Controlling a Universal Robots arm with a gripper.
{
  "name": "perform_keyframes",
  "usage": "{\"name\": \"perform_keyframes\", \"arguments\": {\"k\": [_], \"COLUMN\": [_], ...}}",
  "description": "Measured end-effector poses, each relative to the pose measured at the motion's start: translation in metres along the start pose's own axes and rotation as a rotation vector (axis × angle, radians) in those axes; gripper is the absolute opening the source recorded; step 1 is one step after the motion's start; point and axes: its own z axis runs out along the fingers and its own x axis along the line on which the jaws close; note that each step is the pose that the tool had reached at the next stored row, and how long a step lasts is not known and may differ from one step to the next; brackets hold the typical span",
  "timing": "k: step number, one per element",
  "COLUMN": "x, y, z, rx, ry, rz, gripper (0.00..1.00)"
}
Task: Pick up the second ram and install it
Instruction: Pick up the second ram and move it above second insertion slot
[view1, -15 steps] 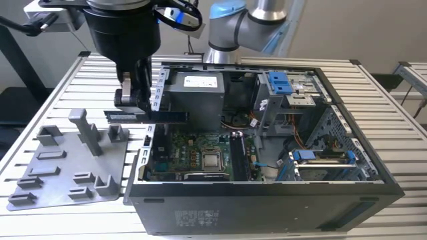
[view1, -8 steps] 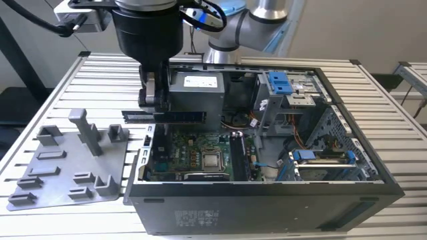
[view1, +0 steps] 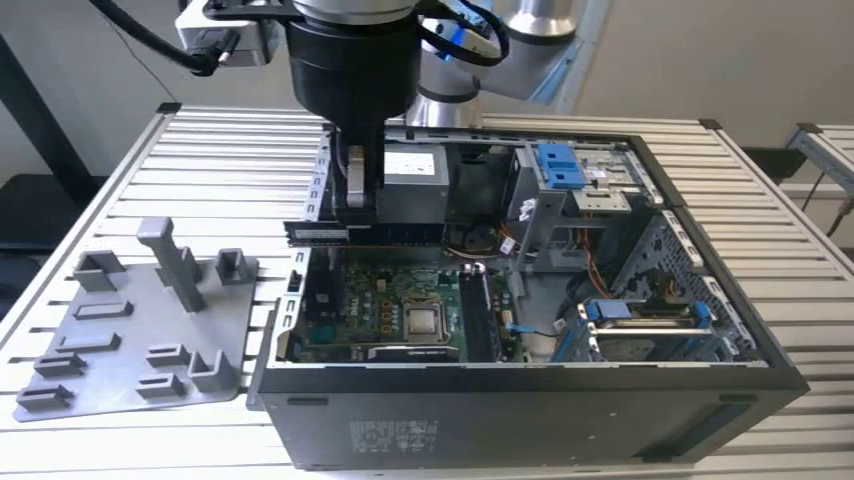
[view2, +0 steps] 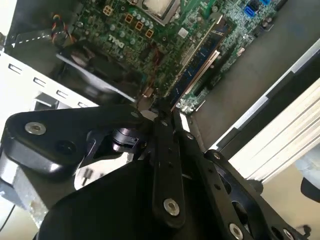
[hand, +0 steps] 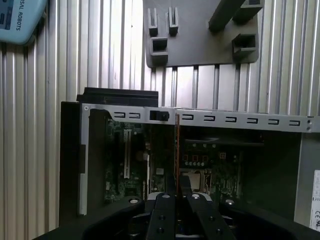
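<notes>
Got the black two-finger gripper (view1: 352, 215) clamped on the long dark memory stick with black chips (view1: 394, 232), held level over the open black computer case (view1: 534, 420), near its wall on the exterior view's left. Small pale label (view1: 318, 232) on it, unreadable. Spotting a grey plastic holder plate (view1: 134, 330) by the slatted metal bench's (view1: 120, 170) edge on that same side.

Open computer case (view1: 534, 420) and grey holder plate (view1: 140, 300) on a slatted metal table (view1: 227, 150).
In the exterior view the case fills the centre and right, its green motherboard (view1: 367, 300) and silver processor socket (view1: 424, 322) exposed, with a blue drive bracket (view1: 561, 165) toward the upper right. The plate, carrying upright blocks, lies flat at lower left, just beside the case wall.
</notes>
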Motion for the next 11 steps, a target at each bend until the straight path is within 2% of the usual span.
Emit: {"name": "perform_keyframes", "arguments": {"k": [11], "x": [0.0008], "y": [-0.0471], "z": [-0.0008], "rx": [-0.0027], "ry": [-0.0002], "rz": [0.000], "gripper": [0.14]}}
